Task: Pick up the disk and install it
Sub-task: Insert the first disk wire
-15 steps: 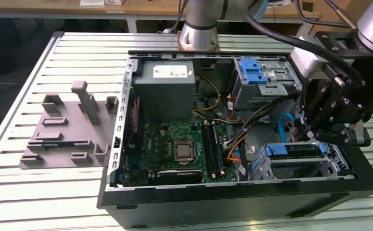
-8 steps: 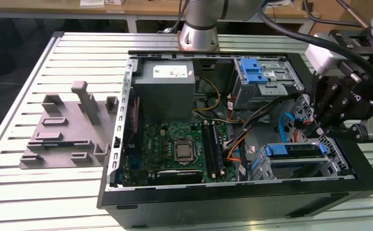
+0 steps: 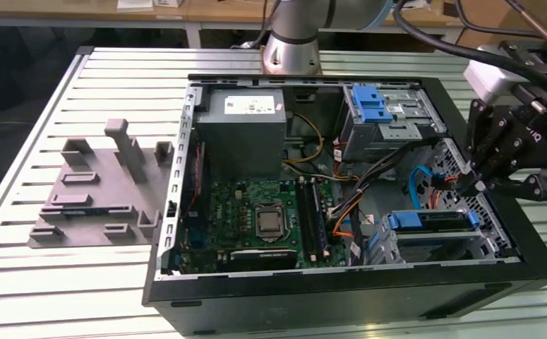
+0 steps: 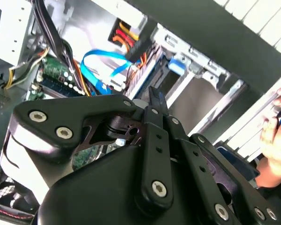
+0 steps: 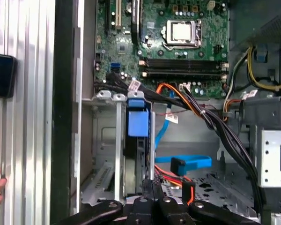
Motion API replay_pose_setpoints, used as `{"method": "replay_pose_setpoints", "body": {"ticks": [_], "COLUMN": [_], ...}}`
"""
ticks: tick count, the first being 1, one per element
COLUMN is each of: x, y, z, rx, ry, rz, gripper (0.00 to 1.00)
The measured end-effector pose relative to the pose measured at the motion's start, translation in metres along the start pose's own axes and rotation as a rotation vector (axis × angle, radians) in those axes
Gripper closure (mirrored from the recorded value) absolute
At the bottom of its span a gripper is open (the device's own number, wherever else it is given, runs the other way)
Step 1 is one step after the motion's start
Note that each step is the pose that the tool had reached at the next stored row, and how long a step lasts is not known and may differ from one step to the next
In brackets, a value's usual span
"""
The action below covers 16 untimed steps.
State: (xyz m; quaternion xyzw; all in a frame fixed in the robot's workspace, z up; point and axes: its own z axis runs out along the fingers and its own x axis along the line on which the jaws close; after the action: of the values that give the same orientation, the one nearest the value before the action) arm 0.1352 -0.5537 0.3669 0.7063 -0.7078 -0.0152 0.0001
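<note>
Disk (image 3: pixel 430 220) in cage (image 3: pixel 488 236) — exterior view | hand (image 4: pixel 273 133) — second wrist view

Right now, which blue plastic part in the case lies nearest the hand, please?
The blue plastic carrier framing the silver-grey disk, beside the hand; the other, a latch, tops the farther silver metal cage.
</note>
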Motion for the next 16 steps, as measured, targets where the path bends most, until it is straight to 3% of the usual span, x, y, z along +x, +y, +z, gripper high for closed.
{"method": "replay_pose_setpoints", "body": {"ticks": [8, 13, 14, 16], "x": [-0.0173, -0.0247, -0.0255, -0.0271], "y": [-0.0140, -0.0163, -0.0163, -0.0164], "z": [0.0010, 0.0018, 0.0021, 0.0025], "rx": [-0.0021, -0.0144, -0.0174, -0.0247], "ry": [0.0001, -0.0002, -0.0004, -0.0005], "rz": [0.000, 0.010, 0.016, 0.026], "gripper": [0.89, 0.83, 0.76, 0.76]}}
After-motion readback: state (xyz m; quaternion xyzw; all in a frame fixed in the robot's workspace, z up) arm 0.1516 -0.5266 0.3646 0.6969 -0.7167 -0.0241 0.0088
